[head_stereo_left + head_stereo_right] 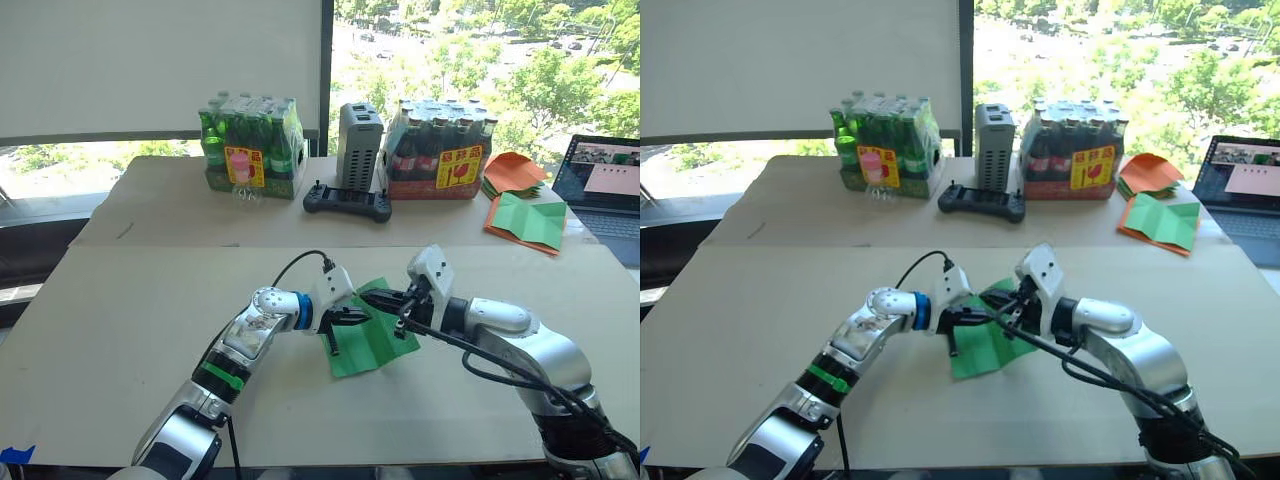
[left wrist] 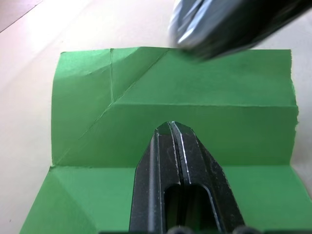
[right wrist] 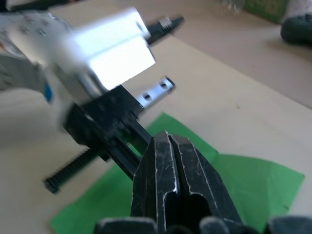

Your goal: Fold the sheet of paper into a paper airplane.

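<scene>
Both grippers close together over the thin bright green creased sheet of paper (image 1: 372, 342).

Left gripper (image 2: 171, 127) and right gripper (image 3: 168, 139) each have fingers closed tight, gripping nothing, tips apart above the sheet. The sheet lies mid-table on the beige tabletop (image 1: 120, 330), partly unfolded, showing diagonal and straight creases.
</scene>
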Robot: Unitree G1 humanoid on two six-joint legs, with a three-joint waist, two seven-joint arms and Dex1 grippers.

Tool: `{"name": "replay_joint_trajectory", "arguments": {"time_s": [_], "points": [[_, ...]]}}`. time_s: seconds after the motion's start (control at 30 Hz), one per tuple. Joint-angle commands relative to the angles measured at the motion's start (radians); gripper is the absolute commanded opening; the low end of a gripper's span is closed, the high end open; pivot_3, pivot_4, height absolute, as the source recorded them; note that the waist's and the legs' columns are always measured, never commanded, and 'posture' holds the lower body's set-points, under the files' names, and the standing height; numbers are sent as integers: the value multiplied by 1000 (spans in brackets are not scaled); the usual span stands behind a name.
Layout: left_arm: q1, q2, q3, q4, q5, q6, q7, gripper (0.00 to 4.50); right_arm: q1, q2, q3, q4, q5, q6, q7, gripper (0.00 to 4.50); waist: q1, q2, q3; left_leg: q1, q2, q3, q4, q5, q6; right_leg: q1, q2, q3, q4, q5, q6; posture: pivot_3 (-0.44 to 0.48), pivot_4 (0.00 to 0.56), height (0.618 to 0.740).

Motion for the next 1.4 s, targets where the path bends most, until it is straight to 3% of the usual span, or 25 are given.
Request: {"name": "replay_joint_trajectory", "arguments": {"time_s": [0.03,0.43,0.77,1.1,1.4], "points": [[17,14,15,-57,-6,-3,-9,0,-2,-26,23,25,-71,-30,-10,19,0,0,0,0,0,0,0,0,0,0,0,0,0,0,0,0,150,678],[189,140,13,-163,11,29,-11,0,78,-53,56,105,-192,-35,-28,19,-1,0,0,2,0,0,0,0,0,2,0,0,1,0,0,0,150,678],[220,142,10,-185,19,38,13,0,83,-11,19,103,-185,-41,-44,19,3,0,0,5,0,0,0,0,0,4,0,0,1,0,0,0,150,678],[219,150,12,-192,20,37,10,0,-38,99,-72,236,-168,-58,-120,3274,2,1,0,5,0,0,0,0,0,3,0,1,2,0,0,0,150,678],[214,155,19,-194,19,39,12,0,-89,138,-81,327,-122,-32,-53,3274,-2,1,-1,4,0,0,0,0,0,2,0,1,3,0,0,0,150,678]]}}
